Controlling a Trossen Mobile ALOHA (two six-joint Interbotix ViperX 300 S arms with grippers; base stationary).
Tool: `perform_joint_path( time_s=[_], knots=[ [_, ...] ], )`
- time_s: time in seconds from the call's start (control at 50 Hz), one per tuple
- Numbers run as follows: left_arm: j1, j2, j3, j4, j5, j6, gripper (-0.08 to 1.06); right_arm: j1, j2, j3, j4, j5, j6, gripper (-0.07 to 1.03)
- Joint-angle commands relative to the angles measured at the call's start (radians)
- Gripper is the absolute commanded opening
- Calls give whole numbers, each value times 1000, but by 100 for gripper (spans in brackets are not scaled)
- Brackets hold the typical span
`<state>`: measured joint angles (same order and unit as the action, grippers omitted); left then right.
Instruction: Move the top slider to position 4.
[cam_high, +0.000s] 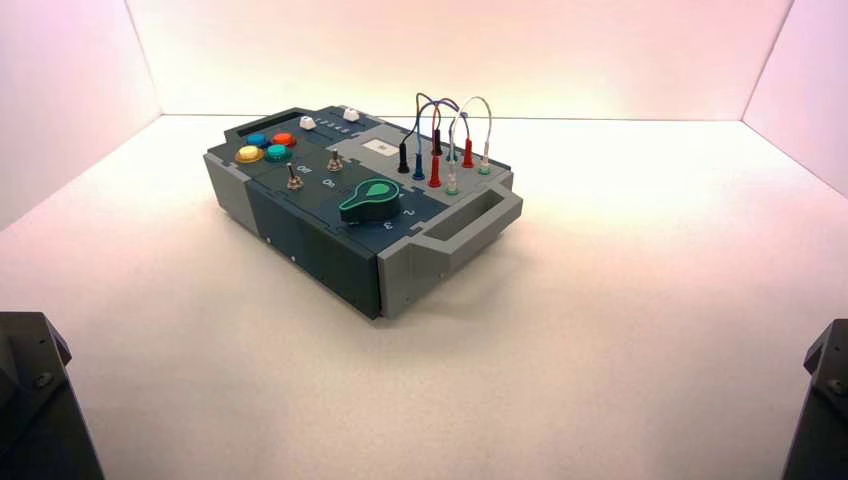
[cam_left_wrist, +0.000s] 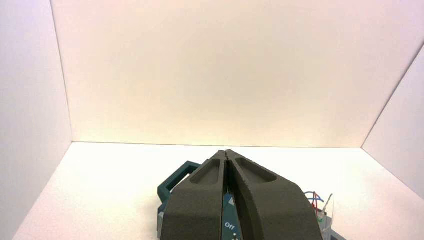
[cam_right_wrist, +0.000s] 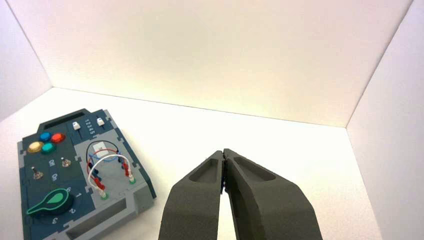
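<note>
- The left gripper (cam_left_wrist: 226, 152) waits over the near left part of the desk (cam_high: 600, 350), apart from the box (cam_high: 320, 255), its two fingers pressed together.
- The right gripper (cam_right_wrist: 223, 152) waits over the near right part of the desk, well apart from the box, its fingers also pressed together.
- Desk surface lies between both arms and the box, and stretches from the box's grey handle (cam_high: 470, 235) to the right wall (cam_high: 810, 110).
- The box stands left of the desk's middle, turned so that one corner points toward the near edge.
- By that near corner sits the green rotary knob (cam_high: 370, 201); two metal toggle switches (cam_high: 294, 178) (cam_high: 335, 161) stand farther back.
- Yellow, green, blue and red push-buttons (cam_high: 266, 147) cluster toward the box's left corner.
- Looped wires (cam_high: 440, 120) rise from the grey panel near the box's right edge, above the low sliders.
- Farther back, toward the dark handle (cam_high: 265, 122), are two alike white slider knobs (cam_high: 308, 123) (cam_high: 351, 115); which is the top slider cannot be told. Each sits at its slot's dark-handle end, with the white numerals (cam_right_wrist: 90, 127) between the slots.
- Behind the box, the desk continues to its far edge at the back wall (cam_high: 450, 55).
</note>
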<state>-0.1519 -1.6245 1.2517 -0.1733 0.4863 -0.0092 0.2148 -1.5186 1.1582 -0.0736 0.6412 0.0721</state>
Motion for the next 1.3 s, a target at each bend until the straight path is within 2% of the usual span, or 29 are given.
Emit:
perform_joint_path(
  time_s=[0.02,0.88,1.04,1.14,1.18,1.3],
  knots=[
    [5,8,-14,2,-11,-3,-3,-2,12,-15,8,-2,6,-2],
    [5,35,-18,-3,-5,-3,-3,5,41,-15,14,5,8,-2],
    [5,87,-26,-6,8,-5,-3,5,46,-15,14,5,8,-2],
    [5,170,-46,-6,32,-3,-3,5,58,-15,14,8,8,-2],
    [5,232,-66,-9,38,-3,-3,5,72,-17,14,8,8,-2],
    [3,295,-107,-9,49,2,-3,5,84,-18,14,8,8,-2]
  ],
)
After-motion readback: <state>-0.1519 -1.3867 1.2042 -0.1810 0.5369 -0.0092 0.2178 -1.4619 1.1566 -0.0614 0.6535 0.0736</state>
